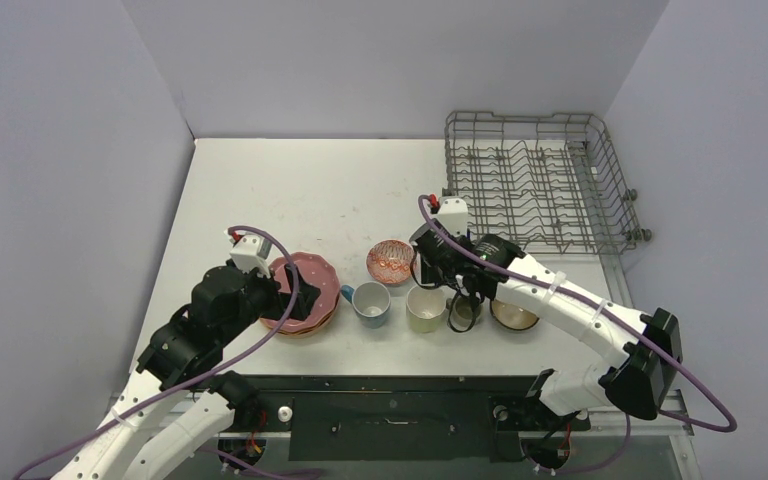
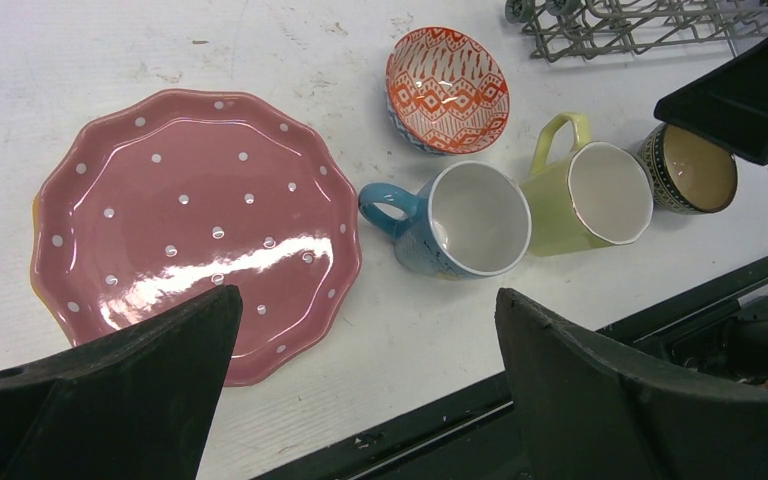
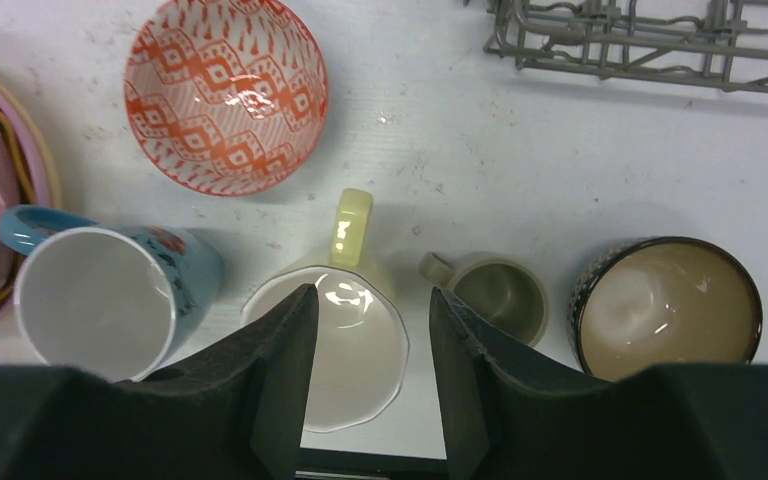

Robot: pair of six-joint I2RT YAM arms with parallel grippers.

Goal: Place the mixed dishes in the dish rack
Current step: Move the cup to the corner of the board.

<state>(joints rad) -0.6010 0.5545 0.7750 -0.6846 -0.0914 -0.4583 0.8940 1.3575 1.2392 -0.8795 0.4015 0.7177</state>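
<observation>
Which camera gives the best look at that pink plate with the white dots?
Left wrist: the pink white-dotted scalloped ceramic plate shows almost whole. From the top, the left arm covers part; right wrist catches only an edge sliver.

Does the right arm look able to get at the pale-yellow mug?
Probably yes: the right pincer hovers above the pale-yellow mug, jaws apart, nothing covering it, though the olive mug sits close beside it.
</observation>
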